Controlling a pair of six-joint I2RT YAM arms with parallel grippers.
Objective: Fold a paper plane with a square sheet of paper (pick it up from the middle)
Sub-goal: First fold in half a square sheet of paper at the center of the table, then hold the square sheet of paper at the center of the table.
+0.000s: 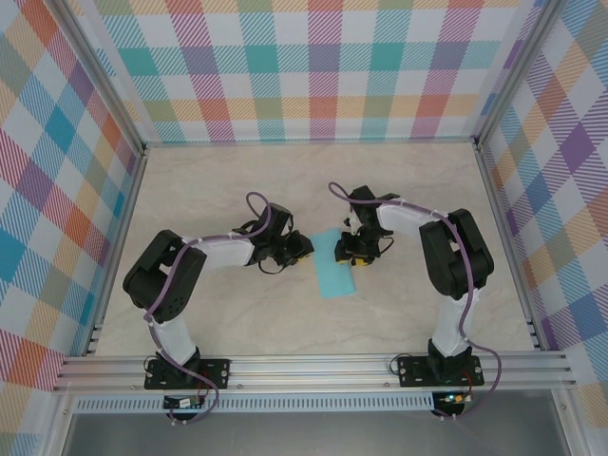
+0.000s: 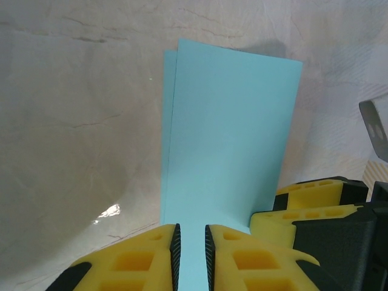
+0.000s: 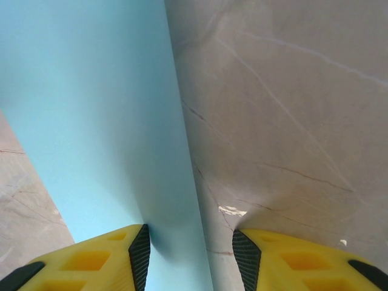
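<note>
Left gripper has its yellow fingers drawn almost together. A thin slit remains, and the thin turquoise sheet of paper shows through it. Doubled into a rectangle, the sheet lies flat on the pale marbled table — mid-table, between both arms. Right gripper stands half open, holding nothing, astride the sheet's long edge.

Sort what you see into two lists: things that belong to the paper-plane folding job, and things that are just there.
Belongs to the job: square sheet of paper, folded over; left gripper; right gripper.
Just there: marbled table; checked walls; metal frame.
</note>
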